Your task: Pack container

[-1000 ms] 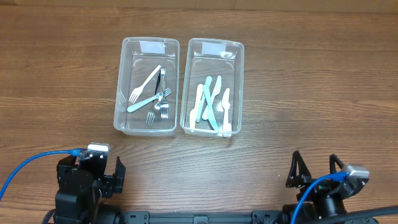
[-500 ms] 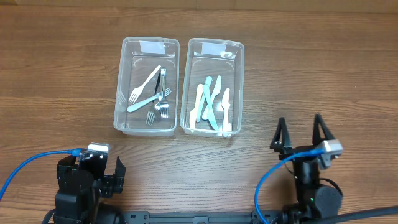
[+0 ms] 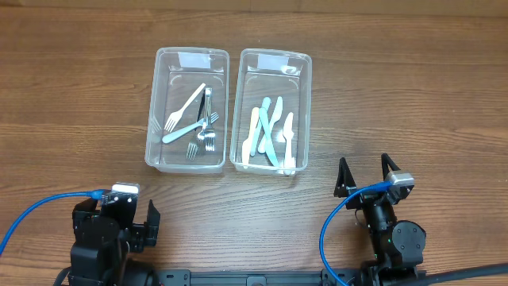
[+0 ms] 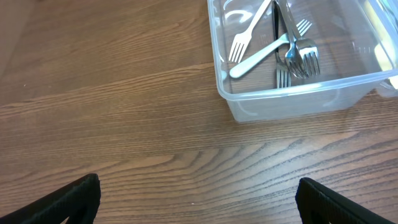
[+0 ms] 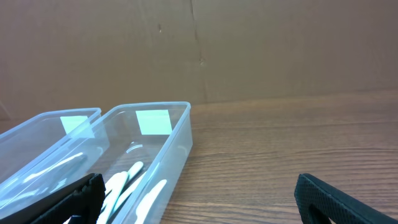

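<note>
Two adjacent bins (image 3: 190, 54), forks (image 3: 198, 123), knives (image 3: 270, 131)

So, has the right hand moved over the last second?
Yes. In the overhead view the right hand has shifted left and away from the bottom edge, toward the near right corner of the knife container.

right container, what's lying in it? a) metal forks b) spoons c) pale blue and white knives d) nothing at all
c, the overhead view shows pale blue and white knives lying in the right container, while the forks are in the left container.
</note>
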You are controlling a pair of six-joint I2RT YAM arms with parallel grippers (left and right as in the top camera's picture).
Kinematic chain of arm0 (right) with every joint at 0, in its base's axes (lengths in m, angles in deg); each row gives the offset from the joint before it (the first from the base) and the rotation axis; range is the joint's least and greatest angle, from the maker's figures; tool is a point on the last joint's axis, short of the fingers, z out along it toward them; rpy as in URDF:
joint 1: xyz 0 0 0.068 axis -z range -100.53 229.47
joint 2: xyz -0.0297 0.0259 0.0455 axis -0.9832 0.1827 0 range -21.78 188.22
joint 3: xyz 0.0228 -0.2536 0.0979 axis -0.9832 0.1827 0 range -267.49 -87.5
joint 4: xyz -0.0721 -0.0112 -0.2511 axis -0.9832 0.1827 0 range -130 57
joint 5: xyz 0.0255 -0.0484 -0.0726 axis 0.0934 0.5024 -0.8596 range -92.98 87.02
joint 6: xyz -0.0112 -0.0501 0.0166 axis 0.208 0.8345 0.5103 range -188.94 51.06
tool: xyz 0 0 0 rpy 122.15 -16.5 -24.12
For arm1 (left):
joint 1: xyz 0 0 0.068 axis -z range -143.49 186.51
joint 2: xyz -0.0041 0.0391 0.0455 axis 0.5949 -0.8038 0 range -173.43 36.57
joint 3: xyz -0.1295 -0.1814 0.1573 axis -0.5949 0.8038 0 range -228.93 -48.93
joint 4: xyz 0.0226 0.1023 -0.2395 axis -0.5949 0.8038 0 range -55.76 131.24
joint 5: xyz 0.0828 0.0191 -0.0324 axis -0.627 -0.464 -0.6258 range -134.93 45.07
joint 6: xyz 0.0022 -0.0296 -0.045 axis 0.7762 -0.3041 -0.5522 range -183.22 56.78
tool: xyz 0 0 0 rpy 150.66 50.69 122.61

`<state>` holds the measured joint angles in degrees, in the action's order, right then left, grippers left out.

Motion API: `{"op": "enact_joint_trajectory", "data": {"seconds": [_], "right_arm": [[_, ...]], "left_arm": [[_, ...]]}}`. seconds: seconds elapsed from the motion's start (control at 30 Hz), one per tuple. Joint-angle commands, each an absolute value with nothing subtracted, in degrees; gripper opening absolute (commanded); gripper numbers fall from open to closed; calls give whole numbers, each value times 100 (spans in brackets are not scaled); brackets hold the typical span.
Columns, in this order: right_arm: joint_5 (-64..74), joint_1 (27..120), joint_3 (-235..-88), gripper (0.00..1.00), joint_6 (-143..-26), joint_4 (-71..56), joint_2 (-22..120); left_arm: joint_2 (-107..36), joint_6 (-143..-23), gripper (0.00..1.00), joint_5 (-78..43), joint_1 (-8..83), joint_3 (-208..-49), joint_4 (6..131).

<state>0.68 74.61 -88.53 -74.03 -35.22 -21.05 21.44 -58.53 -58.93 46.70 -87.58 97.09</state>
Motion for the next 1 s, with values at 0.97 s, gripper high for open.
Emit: {"op": "enact_joint_trajectory", "data": {"seconds": [0.97], "right_arm": [[116,7472,-8796,100,-7352,-3557,-2161]], "left_arm": [[3287,-5964,100,-4612,4163,-7952,8109]]}}
